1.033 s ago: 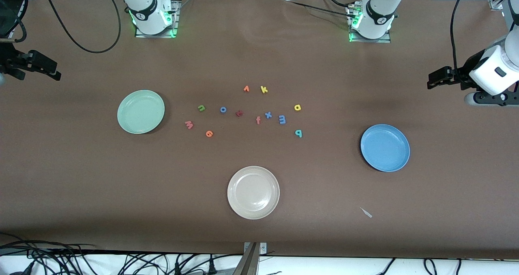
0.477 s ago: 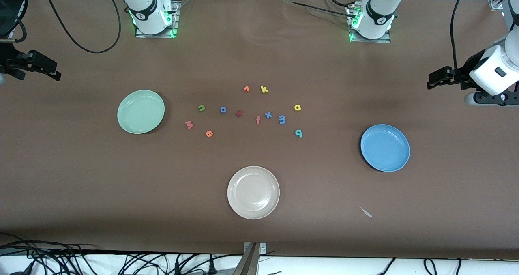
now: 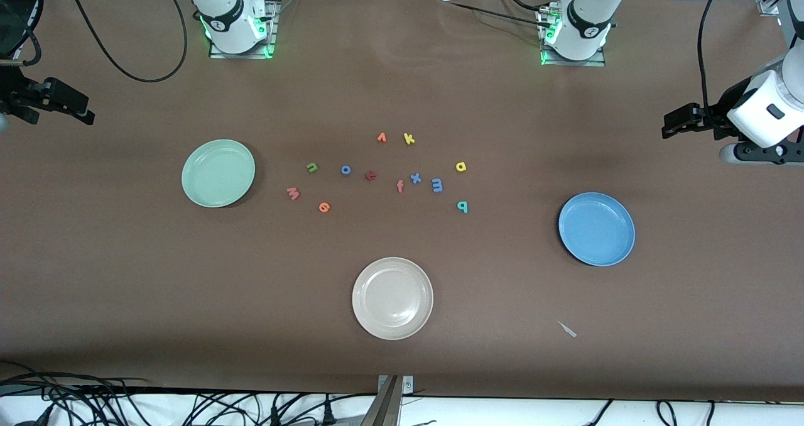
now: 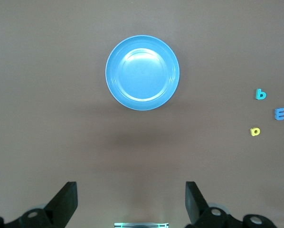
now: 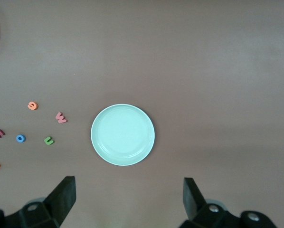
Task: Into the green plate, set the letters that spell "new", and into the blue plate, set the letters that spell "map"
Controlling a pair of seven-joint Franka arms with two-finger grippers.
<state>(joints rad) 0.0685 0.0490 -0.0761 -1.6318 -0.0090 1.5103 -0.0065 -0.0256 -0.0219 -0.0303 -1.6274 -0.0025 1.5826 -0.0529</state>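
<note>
My right gripper (image 5: 127,202) hangs high over the table's right-arm end, fingers spread wide and holding nothing; my right wrist view looks straight down on the green plate (image 3: 218,173), which lies bare toward that same end. Beside it the letters begin: the salmon-red w (image 3: 293,193), the green n (image 3: 311,167) a little farther from the front camera, and the orange e (image 3: 324,207) nearest that camera of the three; all three lie on the brown table (image 3: 125,275), apart from the plate. Next come a blue o (image 3: 345,169), a dark red letter (image 3: 371,175), a salmon f (image 3: 400,186) and a blue x (image 3: 415,178); then the blue m (image 3: 437,185), the yellow a (image 3: 461,166) and the teal p (image 3: 462,207), none touching another. The beige plate (image 3: 392,298) sits nearer the camera, below the cluster; the blue plate (image 3: 596,229) lies empty toward the left arm's end. My left gripper (image 4: 131,202) waits high over that end, fingers just as wide apart and empty.
</note>
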